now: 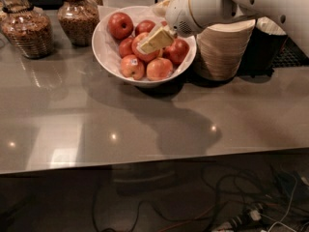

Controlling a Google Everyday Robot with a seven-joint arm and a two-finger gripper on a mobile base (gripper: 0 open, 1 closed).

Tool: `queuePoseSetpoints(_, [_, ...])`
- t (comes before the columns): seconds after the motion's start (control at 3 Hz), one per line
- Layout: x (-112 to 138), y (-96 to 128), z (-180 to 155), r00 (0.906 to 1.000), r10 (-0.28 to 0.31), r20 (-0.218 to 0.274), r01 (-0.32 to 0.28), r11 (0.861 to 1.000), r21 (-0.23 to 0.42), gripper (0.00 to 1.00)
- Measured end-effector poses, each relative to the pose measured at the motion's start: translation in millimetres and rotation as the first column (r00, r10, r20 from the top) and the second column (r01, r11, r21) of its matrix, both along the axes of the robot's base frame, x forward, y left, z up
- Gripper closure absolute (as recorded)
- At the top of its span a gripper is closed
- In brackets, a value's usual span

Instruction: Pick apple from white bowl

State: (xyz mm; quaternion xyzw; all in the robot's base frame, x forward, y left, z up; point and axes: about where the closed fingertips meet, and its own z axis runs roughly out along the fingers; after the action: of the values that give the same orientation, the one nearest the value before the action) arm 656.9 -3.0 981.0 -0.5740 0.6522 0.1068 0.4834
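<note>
The gripper [155, 40] is positioned directly over the apple [144, 57], which lies unlifted in the white bowl [103, 45]; the gripper is partly open, and grasp and lift are judged outstanding.

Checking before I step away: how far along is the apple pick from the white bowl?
Done: the gripper is over the white bowl, right at the apple. In hand: the reach itself; the apple lies unlifted among the other apples. Left: grasp it and lift it out.
</note>
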Motion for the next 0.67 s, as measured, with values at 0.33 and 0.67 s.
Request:
queuePoseSetpoints(0.33, [7.0,4.8,-15.6,0.9997,0.007,-0.025,-0.007,1.000,0.005,0.29])
queuePoseSetpoints(0.67, [15.3,7.2,-27.2,0.9991,0.008,-0.041,-0.008,1.000,0.008,0.30])
